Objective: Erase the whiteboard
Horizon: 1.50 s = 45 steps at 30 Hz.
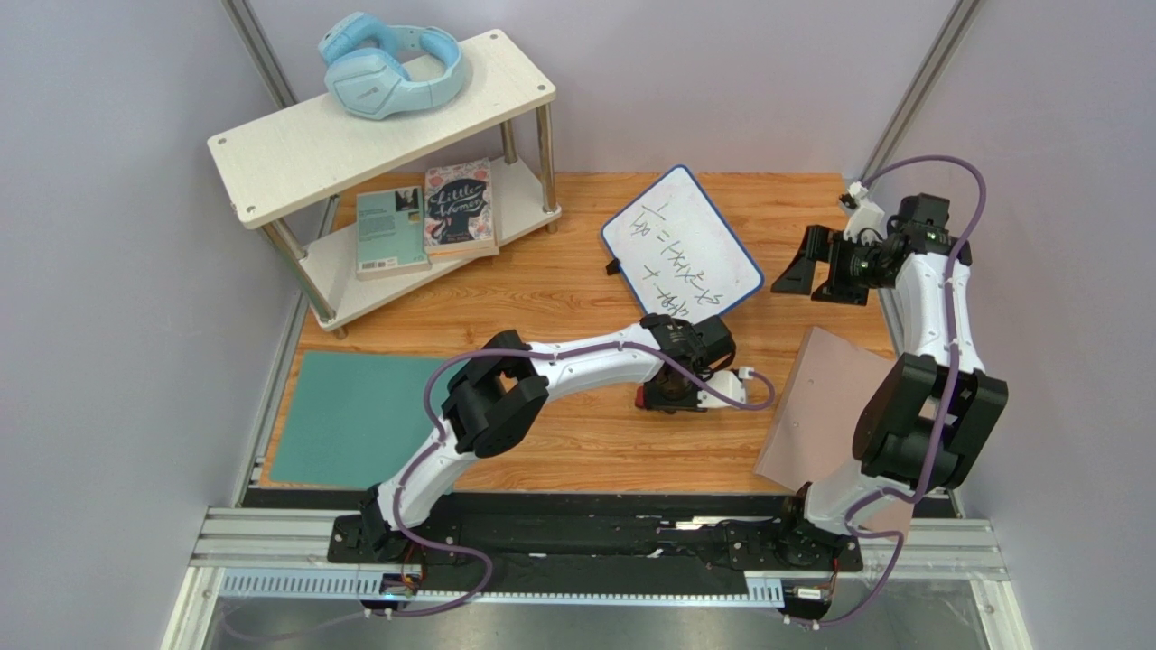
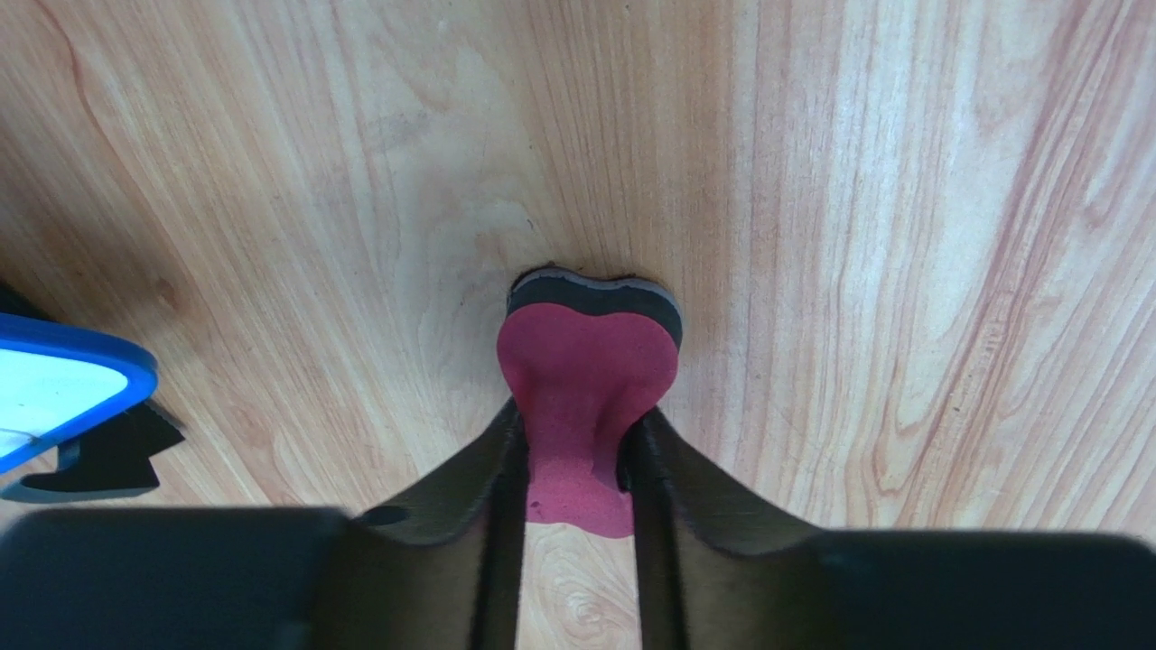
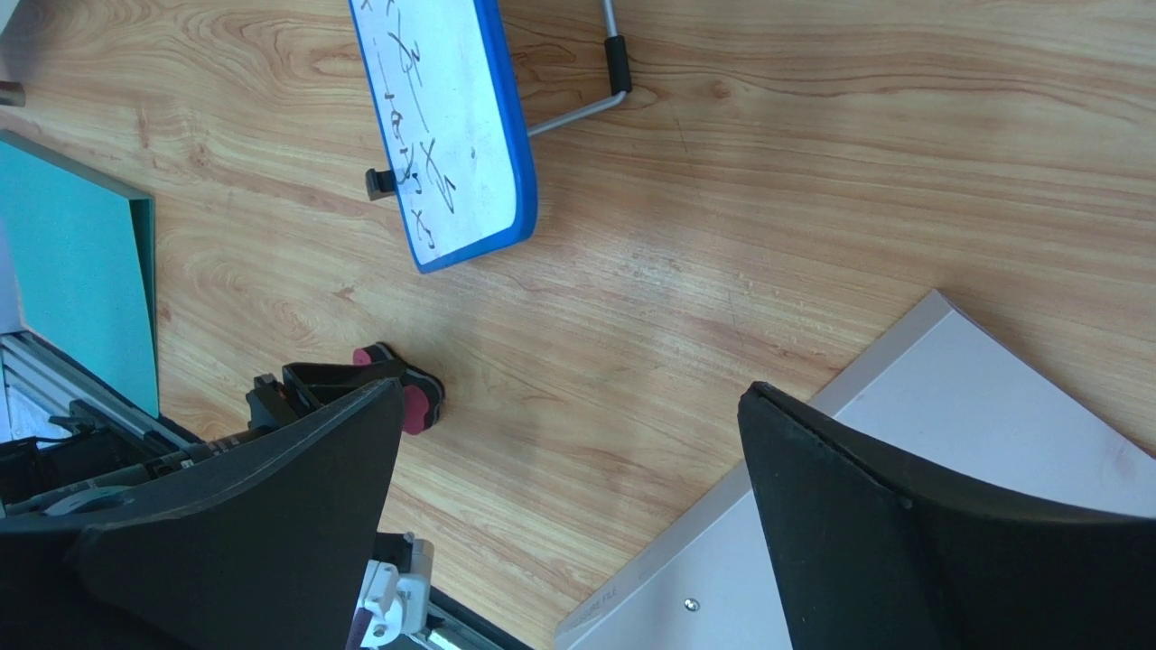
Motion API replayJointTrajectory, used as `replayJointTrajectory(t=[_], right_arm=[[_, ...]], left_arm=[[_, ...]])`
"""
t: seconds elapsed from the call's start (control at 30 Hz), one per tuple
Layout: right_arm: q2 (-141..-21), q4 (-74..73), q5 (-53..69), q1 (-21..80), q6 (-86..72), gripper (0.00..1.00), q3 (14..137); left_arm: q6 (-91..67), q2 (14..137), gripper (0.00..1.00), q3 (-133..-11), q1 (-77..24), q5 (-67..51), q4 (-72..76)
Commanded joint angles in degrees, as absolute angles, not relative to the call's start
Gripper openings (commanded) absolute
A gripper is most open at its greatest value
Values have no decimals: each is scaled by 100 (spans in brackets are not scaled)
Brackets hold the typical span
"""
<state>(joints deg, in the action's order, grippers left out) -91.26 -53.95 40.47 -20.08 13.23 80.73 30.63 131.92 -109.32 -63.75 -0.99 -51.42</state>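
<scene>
The whiteboard [image 1: 680, 244] lies propped on the wooden table, white with a blue rim and black writing on it; it also shows in the right wrist view [image 3: 448, 122] and at the left edge of the left wrist view [image 2: 54, 386]. My left gripper [image 1: 675, 393] [image 2: 577, 440] is shut on a red foam eraser with a black base [image 2: 586, 359], low over the wood just in front of the board. The eraser also shows in the right wrist view [image 3: 414, 397]. My right gripper [image 1: 814, 275] [image 3: 570, 400] is open and empty, raised to the right of the board.
A white two-level shelf [image 1: 272, 156] at the back left carries blue headphones [image 1: 391, 65] and two books [image 1: 428, 214]. A teal mat [image 1: 356, 417] lies front left. A pinkish-tan sheet [image 1: 831, 393] [image 3: 950, 447] lies front right under the right arm.
</scene>
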Motion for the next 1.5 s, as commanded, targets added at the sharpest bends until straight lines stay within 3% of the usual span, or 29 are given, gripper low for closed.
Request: replayJointTrajectory(t=[0.0, 0.07, 0.1, 0.47, 0.77, 1.0, 1.2, 1.3, 1.37, 1.47], right_arm=[[-9141, -5221, 3981, -2039, 1204, 100, 8279], [-9132, -5203, 4043, -2039, 1195, 100, 8279], [-9123, -5186, 4069, -2030, 1195, 100, 8288], [-9254, -4949, 5098, -1995, 1144, 97, 8568], [-10546, -5088, 5098, -1670, 1081, 91, 9535], [-11557, -5528, 4983, -1161, 1161, 86, 10564], [-12084, -5546, 5054, -976, 1107, 74, 10968], [-12216, -5537, 5001, -906, 1099, 61, 11021], [-12252, -5502, 4992, -896, 1116, 45, 11013], [-12278, -5511, 4896, -853, 1282, 34, 11004]], left_arm=[[3032, 13113, 25, -11030, -6363, -9, -5168], [2989, 13105, 13, -11048, -6355, 183, -5133], [2945, 13087, 0, -11057, -6346, 245, -5107], [2050, 11744, 0, -10257, -5749, 211, -4123], [1152, 10943, 0, -10063, -4914, 53, -3270], [388, 11214, 0, -10651, -4492, -139, -3050], [71, 11496, 0, -10846, -4298, -334, -2831], [-130, 11610, 0, -10881, -4237, -221, -2594], [-263, 11715, 0, -10916, -4193, -167, -2470], [-544, 11847, 0, -10986, -4052, -219, -2207]])
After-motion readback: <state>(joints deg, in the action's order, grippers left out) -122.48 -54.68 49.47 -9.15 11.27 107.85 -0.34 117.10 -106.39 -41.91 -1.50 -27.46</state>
